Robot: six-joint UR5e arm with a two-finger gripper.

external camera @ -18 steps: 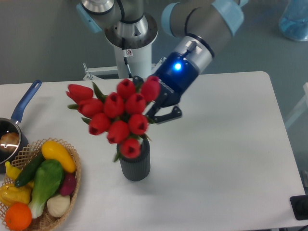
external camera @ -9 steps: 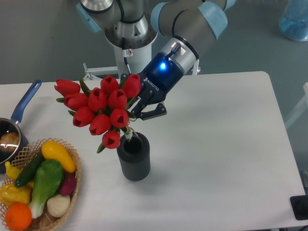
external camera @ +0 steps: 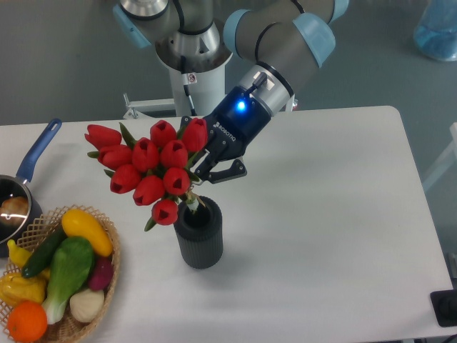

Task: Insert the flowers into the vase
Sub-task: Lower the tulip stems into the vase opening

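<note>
Ten or so flowers [external camera: 153, 175] leaned left of the vase [external camera: 199, 234], barely shifted from half a second earlier, their stems reaching into its mouth. My gripper [external camera: 207, 166] stayed clamped on the stems, so I judged insertion under way, not finished.

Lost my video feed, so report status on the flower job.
Gripper shut on flowers. Stem ends at the vase mouth, bunch tilted left. Nothing in the way.
</note>
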